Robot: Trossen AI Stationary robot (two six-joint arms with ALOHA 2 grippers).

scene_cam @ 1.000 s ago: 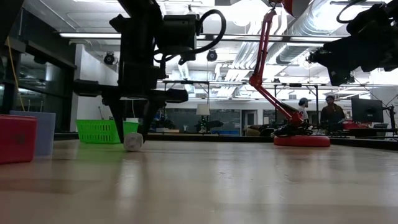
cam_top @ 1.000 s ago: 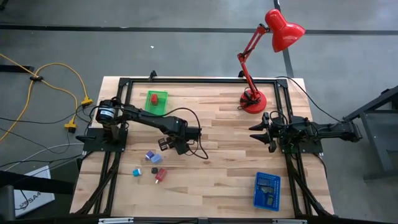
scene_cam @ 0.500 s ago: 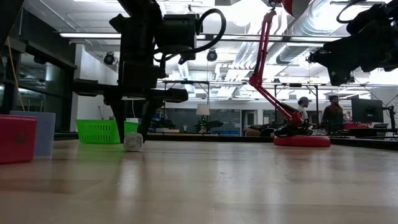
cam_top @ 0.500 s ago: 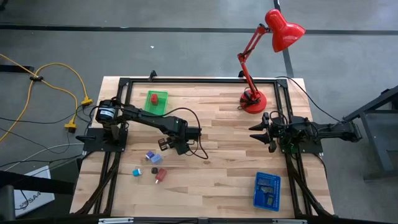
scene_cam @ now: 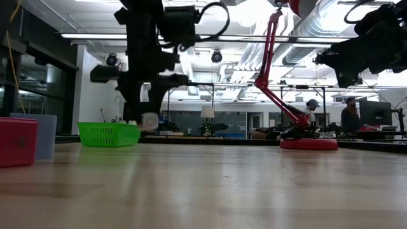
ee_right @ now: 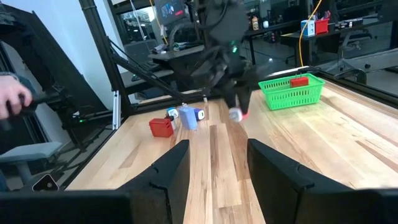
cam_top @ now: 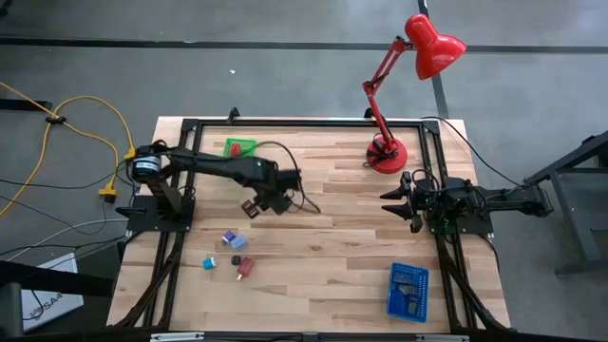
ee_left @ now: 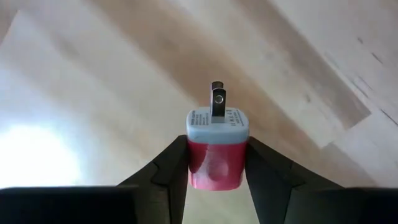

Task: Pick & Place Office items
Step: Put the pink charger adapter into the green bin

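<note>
My left gripper [cam_top: 253, 206] hangs over the table's middle left, shut on a small red block [ee_left: 216, 163] with a pale face and metal prongs [ee_left: 217, 99]. In the low view the block [scene_cam: 149, 121] hangs well above the table top. Other office items lie near the table's near-left part: a lilac-blue piece [cam_top: 229, 238], a teal one [cam_top: 207, 261], a black one [cam_top: 236, 260] and a red one [cam_top: 246, 267]. The green tray [cam_top: 237, 147] sits at the far left, with a red piece [ee_right: 299, 81] inside it. My right gripper [cam_top: 397, 201] waits open at the right side. My left gripper pinches the red block by the two opposite sides of its red body [ee_left: 193, 165] between both fingers [ee_left: 171, 168]. The fingers come from above, pointing down. The block is lifted clear of the table, its pale face and prongs turned sideways, toward the table's near side.
A blue perforated tray [cam_top: 408, 291] lies at the near right corner. A red desk lamp stands with its base [cam_top: 387, 152] at the far right. Bare wood [cam_top: 332, 237] stretches between the arms. People show in the room beyond the table.
My left gripper has risen and moved toward the table's far edge, closer to the green tray. The red block, which stood on the table between the fingers, is now lifted clear. The right arm has kept still.
</note>
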